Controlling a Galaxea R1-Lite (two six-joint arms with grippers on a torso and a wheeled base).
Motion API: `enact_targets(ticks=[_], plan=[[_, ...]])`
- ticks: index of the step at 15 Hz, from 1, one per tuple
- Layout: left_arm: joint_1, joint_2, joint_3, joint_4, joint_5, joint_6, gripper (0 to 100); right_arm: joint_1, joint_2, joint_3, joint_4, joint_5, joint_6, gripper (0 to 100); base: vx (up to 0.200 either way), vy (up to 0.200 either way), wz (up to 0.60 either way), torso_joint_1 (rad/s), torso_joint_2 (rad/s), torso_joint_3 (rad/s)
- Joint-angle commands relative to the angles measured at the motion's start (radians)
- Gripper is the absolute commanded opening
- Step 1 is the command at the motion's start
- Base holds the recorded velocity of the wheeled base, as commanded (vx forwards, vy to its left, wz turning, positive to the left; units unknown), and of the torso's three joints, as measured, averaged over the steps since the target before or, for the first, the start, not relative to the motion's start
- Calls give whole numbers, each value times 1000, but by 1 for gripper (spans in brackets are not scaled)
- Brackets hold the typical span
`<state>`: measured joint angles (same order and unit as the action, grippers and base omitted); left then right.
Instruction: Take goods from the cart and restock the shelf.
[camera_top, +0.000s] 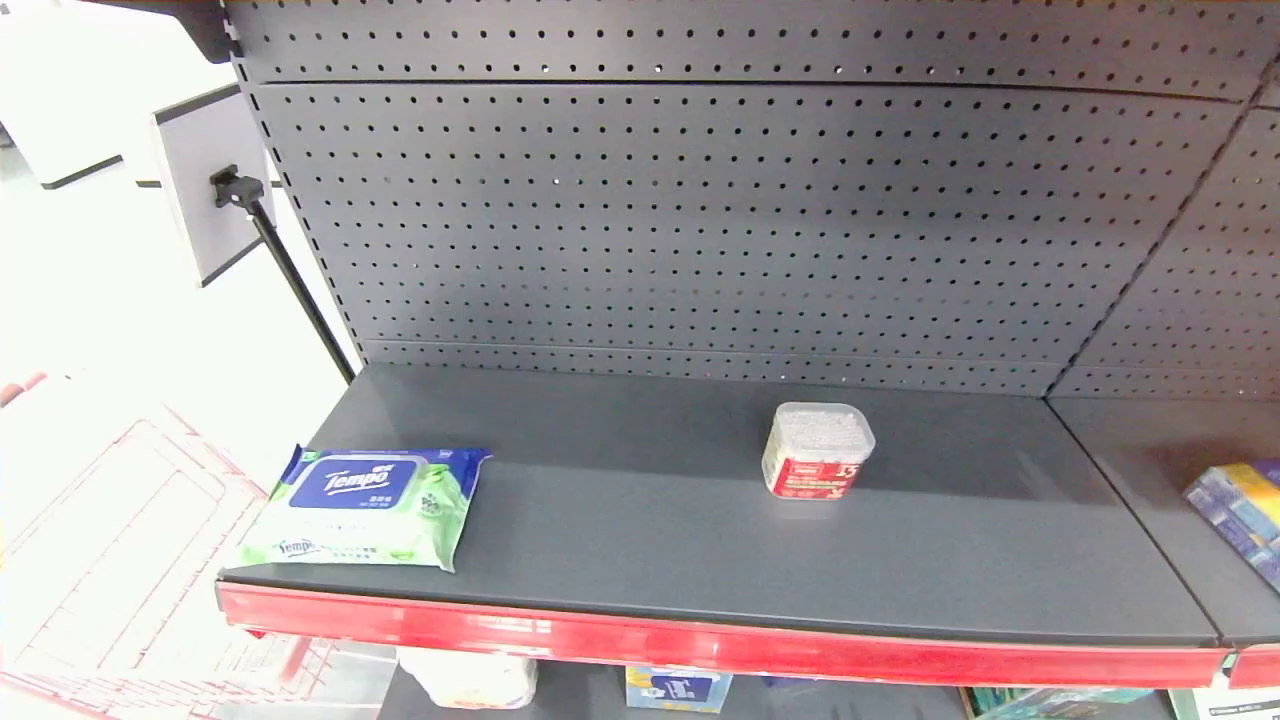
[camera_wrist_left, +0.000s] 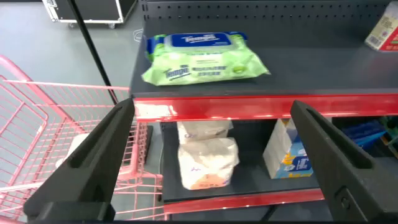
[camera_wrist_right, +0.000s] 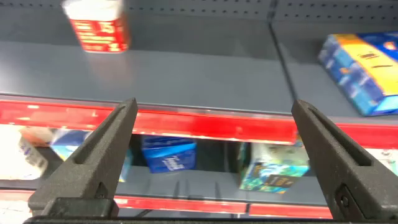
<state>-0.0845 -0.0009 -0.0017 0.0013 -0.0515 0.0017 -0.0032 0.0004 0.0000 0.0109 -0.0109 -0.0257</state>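
1. The left claw (camera_wrist_left: 212, 109) hangs on the near side of the shelf, level with its red front strip (camera_wrist_left: 261, 107); its two black fingers (camera_wrist_left: 93, 162) stand wide apart; nothing lies between them and they touch nothing.
2. The right claw (camera_wrist_right: 214, 106) hangs before the same red strip farther right, near the seam between two shelf boards; its black fingers (camera_wrist_right: 336, 162) are spread just as wide, holding and touching nothing.
3. The pink wire shopping cart (camera_top: 110, 560) stands at the far left of the scene, beside the shelf's left end; in the left wrist view its pink mesh (camera_wrist_left: 37, 124) sits left of the claw; I cannot tell what goods lie inside it.
4. The dark grey metal shelf board (camera_top: 650, 520) carries a flat green and blue soft pack of wet wipes (camera_top: 365, 505) at its near left corner, lying just behind the red strip.
5. A small clear plastic tub with a red label (camera_top: 817, 450) stands upright right of the board's middle, farther back, well apart from the wipes.
6. A blue and yellow box (camera_top: 1240, 510) lies on the next board to the right.
7. A grey perforated back panel (camera_top: 700, 220) rises behind the boards.
8. On the lower shelf sit white bags (camera_wrist_left: 208, 158) and a blue and white carton (camera_wrist_left: 286, 155).
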Motion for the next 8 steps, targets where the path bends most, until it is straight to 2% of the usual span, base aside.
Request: enact_targets(ticks=[1,8], plan=[[0,1,0,0,-1,0,100,0,0,0,0,0,0,100,0,200,0,2,12,2],[0,1,0,0,1,-2,100,0,1,0,0,0,0,100,0,200,0,2,5,3]])
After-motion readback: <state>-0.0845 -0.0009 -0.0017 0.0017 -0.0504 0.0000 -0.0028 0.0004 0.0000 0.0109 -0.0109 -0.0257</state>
